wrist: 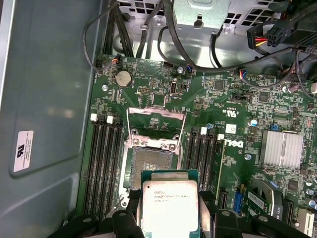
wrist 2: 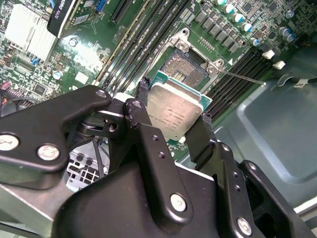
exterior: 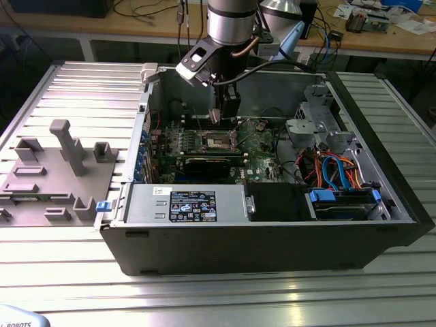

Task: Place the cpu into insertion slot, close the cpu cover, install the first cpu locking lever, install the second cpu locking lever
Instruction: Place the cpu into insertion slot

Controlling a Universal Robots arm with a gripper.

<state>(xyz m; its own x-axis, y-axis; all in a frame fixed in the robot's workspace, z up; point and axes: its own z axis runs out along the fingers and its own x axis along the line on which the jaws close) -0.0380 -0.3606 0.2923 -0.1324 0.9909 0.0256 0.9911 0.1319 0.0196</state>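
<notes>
Tool, pointing down, clamps cpu just above open insertion slot.

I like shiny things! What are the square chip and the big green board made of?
The chip looks like metal on top: dull silver-grey, smooth and softly shiny. The board looks like a hard green plastic-like sheet, slightly glossy and dotted with small metal parts. Its exact material can't be told.
</notes>
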